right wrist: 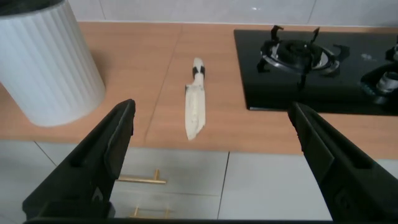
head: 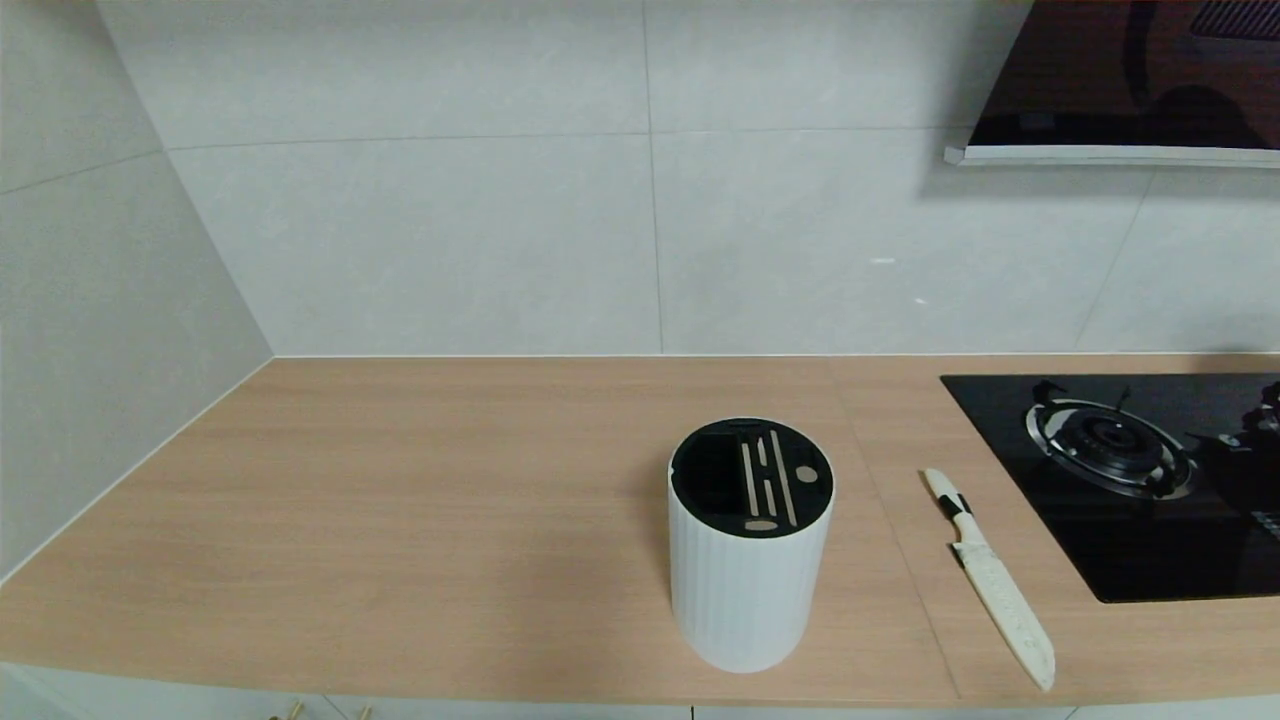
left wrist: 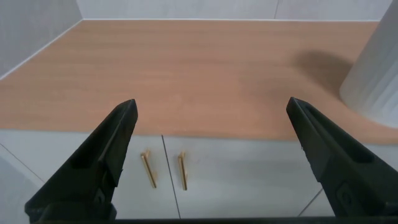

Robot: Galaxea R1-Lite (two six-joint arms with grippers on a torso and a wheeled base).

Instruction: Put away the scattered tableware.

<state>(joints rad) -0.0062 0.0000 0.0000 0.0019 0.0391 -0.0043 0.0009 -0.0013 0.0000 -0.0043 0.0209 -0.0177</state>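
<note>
Knife (head: 990,580) is seen lying flat on the wooden surface (head: 450,500), between a white holder (head: 750,545) and a black hob (head: 1130,480). It touches neither of them. The handle of the knife, white with a black band, is turned toward the tiled wall (head: 500,220), and the pale speckled blade is pointed to the front edge of the surface. The tip is found close to that edge.

The holder is a ribbed round one with a black top, in which several slots are cut. It is placed upright near the front edge, left of the knife. One burner (head: 1110,445) with a metal ring is visible on the hob, and a dark hood (head: 1130,90) is fixed on the wall above it.

The left hand (left wrist: 210,109) is held low before the front edge of the surface, well apart from the holder on its left side; its two dark fingers are spread wide. The right hand (right wrist: 211,109) is held in the same way before the edge, in front of the knife, and its fingers are spread wide too. Under the surface, pale doors (left wrist: 236,180) with golden handles (left wrist: 149,169) are seen.
</note>
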